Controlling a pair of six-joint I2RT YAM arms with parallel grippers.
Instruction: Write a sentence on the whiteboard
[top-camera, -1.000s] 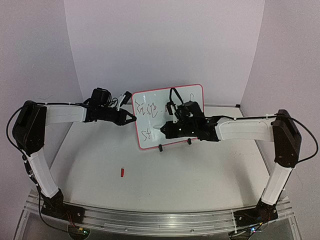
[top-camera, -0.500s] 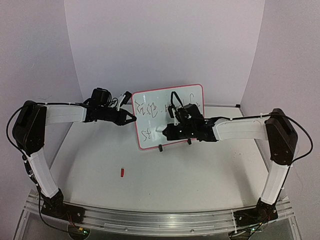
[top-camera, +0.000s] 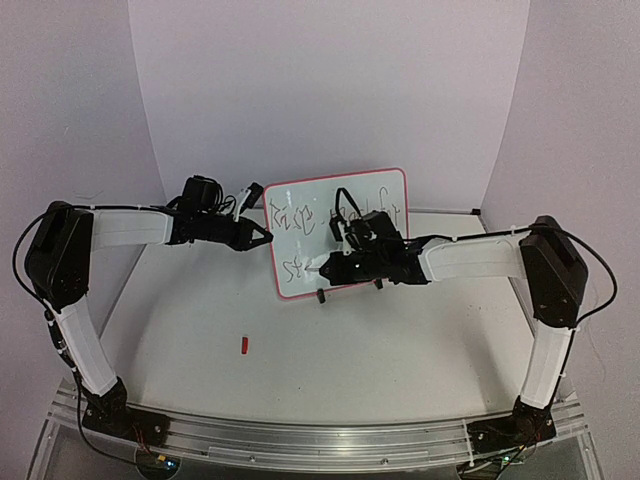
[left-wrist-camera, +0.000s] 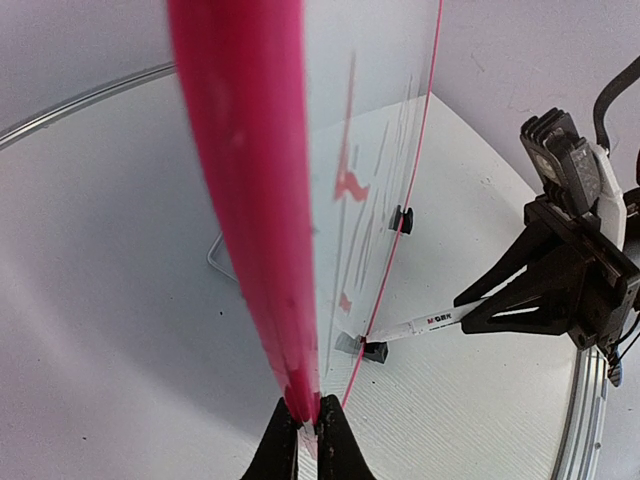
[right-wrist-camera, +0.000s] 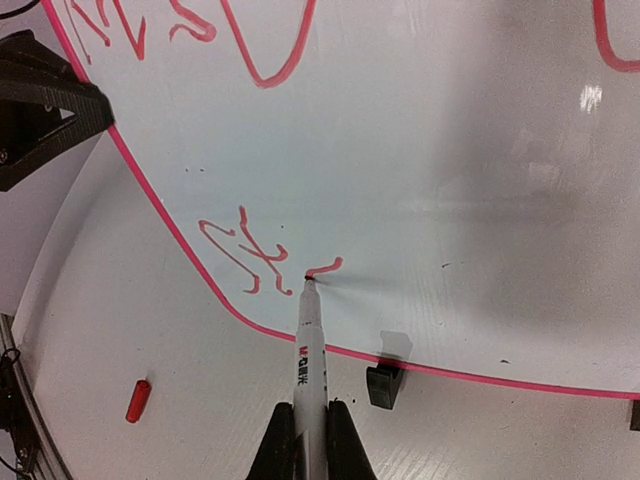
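The whiteboard (top-camera: 332, 178), white with a thin red-pink frame, stands tilted on black clip feet (right-wrist-camera: 383, 385) at mid-table. My left gripper (top-camera: 267, 237) is shut on its left edge; the left wrist view shows that edge (left-wrist-camera: 245, 180) pinched between the fingertips (left-wrist-camera: 308, 411). The sentence (top-camera: 292, 215) runs in two scrawled lines, red in the right wrist view (right-wrist-camera: 243, 255). My right gripper (right-wrist-camera: 310, 418) is shut on a white marker (right-wrist-camera: 309, 350). The marker's tip touches the board at the end of a short fresh stroke in the lower line. From above, the right gripper (top-camera: 337, 266) hangs before the board's lower middle.
A small red marker cap (top-camera: 245, 345) lies on the white table in front of the board's left side, also seen from the right wrist (right-wrist-camera: 137, 400). White walls close the back and sides. A metal rail (top-camera: 320, 440) with both arm bases runs along the near edge.
My right gripper has slid left and slightly down across the board with the marker, uncovering writing at the upper right. The left gripper and board have stayed still.
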